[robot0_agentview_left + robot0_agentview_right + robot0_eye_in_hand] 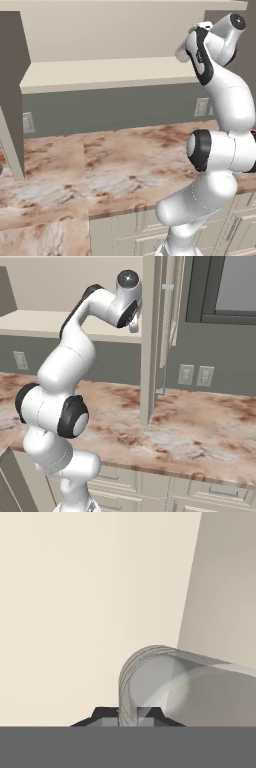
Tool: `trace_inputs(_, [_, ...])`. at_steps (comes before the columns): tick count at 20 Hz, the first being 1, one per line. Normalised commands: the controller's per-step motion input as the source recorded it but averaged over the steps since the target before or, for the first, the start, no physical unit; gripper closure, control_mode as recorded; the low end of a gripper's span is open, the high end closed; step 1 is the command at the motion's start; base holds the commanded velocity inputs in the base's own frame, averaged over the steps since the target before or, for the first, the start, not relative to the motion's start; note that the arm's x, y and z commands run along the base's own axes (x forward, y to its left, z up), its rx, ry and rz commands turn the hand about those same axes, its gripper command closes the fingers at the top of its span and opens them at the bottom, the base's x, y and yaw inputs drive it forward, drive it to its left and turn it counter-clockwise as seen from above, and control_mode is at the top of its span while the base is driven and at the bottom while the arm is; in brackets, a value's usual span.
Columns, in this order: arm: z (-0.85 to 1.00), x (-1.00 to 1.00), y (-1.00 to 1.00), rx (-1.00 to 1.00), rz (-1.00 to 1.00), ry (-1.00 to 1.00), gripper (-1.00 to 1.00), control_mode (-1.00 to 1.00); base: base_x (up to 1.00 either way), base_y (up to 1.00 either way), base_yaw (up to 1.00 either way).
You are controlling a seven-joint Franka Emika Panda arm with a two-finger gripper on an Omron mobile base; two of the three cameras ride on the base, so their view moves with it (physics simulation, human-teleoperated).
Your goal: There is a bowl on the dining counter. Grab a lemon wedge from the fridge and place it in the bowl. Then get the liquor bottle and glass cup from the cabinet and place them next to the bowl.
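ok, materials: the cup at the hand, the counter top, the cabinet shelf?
Glass cup: clear greyish glass by the look, smooth; the cabinet wall shows through it. Counter top: polished-looking beige stone, reddish-brown veining. Cabinet shelf: plain matte cream panel, probably painted wood or laminate; no grain visible.

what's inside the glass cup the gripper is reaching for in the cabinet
Nothing shows inside the glass cup: through its clear wall only the cream cabinet interior appears. The gripper is closed over its rim, one fingertip showing through the glass. Its far end runs out of frame, unseen.
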Motion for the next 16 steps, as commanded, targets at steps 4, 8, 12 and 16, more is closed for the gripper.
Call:
trace_inputs(4, [0.0, -0.79, 0.25, 0.0, 0.03, -0.11, 1.0, -1.0, 0.0, 0.0, 0.0])
trace_inputs(8, [0.0, -0.86, 0.31, -0.01, 0.01, -0.03, 1.0, -1.0, 0.0, 0.0, 0.0])
trace_inputs(12, [0.0, -0.97, 0.44, -0.01, 0.03, 0.0, 1.0, -1.0, 0.0, 0.0, 0.0])
trace_inputs(16, [0.0, -0.86, 0.59, -0.06, 0.0, 0.0, 1.0, -1.0, 0.0, 0.0, 0.0])
